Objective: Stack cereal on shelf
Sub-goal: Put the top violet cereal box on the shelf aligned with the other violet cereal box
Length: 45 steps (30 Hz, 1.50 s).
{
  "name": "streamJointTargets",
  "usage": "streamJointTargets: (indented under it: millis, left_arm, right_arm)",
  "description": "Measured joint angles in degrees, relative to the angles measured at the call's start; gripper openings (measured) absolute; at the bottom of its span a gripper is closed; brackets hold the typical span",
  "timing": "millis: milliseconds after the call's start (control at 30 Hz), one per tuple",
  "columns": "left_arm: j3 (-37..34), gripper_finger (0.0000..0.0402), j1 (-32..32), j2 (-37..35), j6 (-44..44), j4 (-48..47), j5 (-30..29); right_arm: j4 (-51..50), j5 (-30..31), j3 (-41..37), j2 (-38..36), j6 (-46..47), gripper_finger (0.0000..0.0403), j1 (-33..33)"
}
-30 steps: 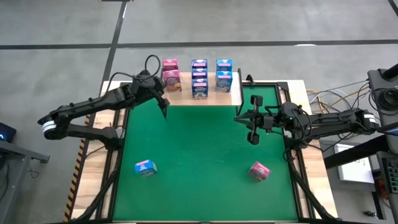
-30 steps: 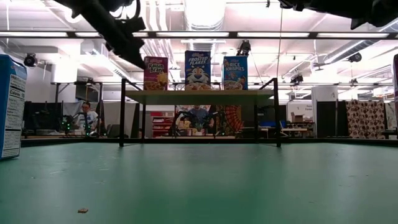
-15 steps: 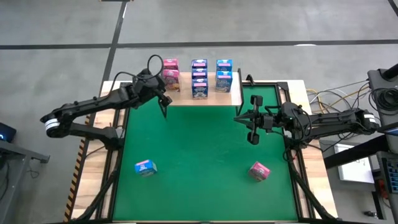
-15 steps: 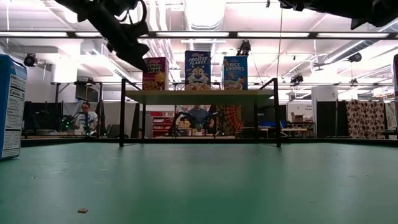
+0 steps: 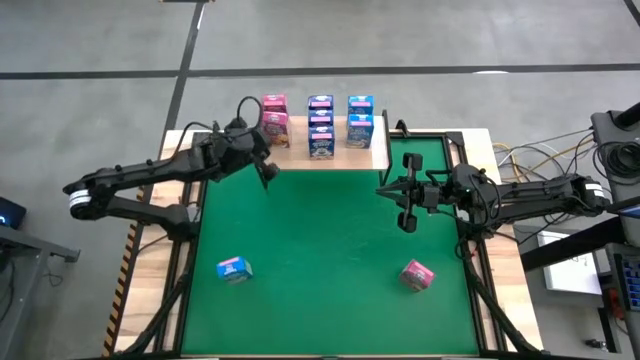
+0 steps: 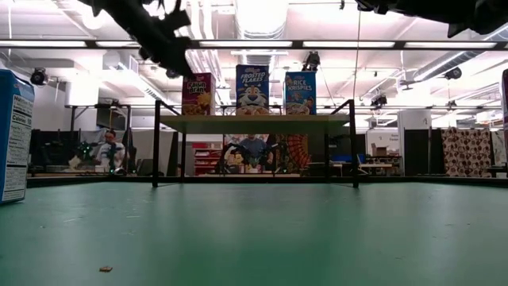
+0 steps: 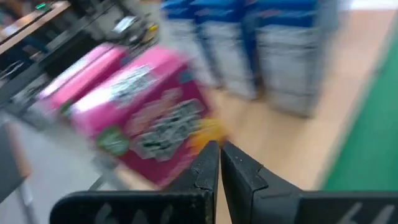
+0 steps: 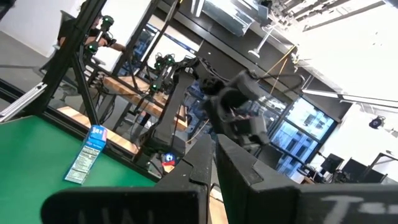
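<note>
Still two boxes loose on the mat.
Left end effector (image 5: 266, 172) closed, empty beside shelf (image 5: 378, 150); swing could topple pink cereal (image 5: 275, 117).

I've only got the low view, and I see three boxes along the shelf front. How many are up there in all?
Observer: Seven. The high view shows the cereal boxes in three columns running back across the shelf.
Operator: Is the left gripper carrying one right now?
Observer: No. In its wrist view the left gripper is shut with nothing between the fingers, near the pink boxes.
</note>
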Motion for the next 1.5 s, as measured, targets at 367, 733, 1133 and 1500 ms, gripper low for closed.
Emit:
streamJointTargets:
  millis: [367, 733, 1133, 1500]
  left_arm:
    - [-0.22, 0.0001, -11.03, -0.69, 0.2, 1.22, 0.98]
    - [-3.1, 0.0001, -12.74, -0.96, 1.99, 5.67, 9.08]
    - [-10.45, 0.0001, -11.52, -2.28, 5.75, 23.44, 11.45]
    - [-7.63, 0.0001, -4.55, -2.27, 8.07, 23.5, 11.24]
  right_arm:
    - [-0.35, 0.01, 0.0, 0.01, 0.59, 0.0012, -0.01]
    - [-0.68, 0.01, 0.0, -0.02, 0.9, 0.0012, 0.01]
    - [-1.2, 0.03, 0.0, -0.01, 2.32, 0.0012, 0.01]
    - [-1.2, 0.03, 0.0, 0.01, 3.67, 0.0012, 0.01]
